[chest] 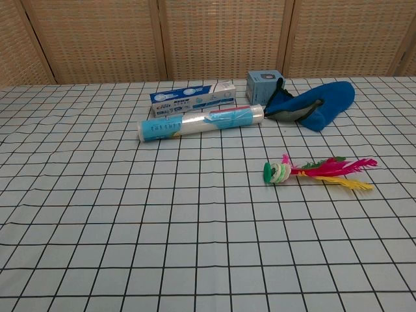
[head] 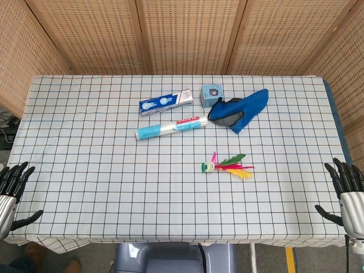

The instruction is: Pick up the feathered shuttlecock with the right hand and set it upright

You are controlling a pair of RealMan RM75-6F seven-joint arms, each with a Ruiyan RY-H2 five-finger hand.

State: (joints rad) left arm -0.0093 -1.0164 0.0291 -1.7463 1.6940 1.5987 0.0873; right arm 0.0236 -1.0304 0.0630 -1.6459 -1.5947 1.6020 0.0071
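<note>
My right hand (head: 347, 190) and left hand (head: 12, 190) wait, fingers apart, holding nothing; feathered shuttlecock (head: 226, 166) lies flat mid-table

Toothpaste box (head: 166, 102), clear-wrapped roll (head: 170, 128), small blue box (head: 211, 94), blue slipper (head: 240, 109), checked tablecloth (head: 85, 170)

I see a matt checked cloth (head: 114, 187) covering the desk, with woven, rough-looking wicker panels (head: 187, 34) behind it. Beyond the shuttlecock (head: 227, 165) with its soft feathers and plastic base lie a glossy film-wrapped roll (chest: 201, 123), a printed cardboard box (chest: 192, 99) and a fuzzy blue fabric slipper (chest: 315, 106).
</note>
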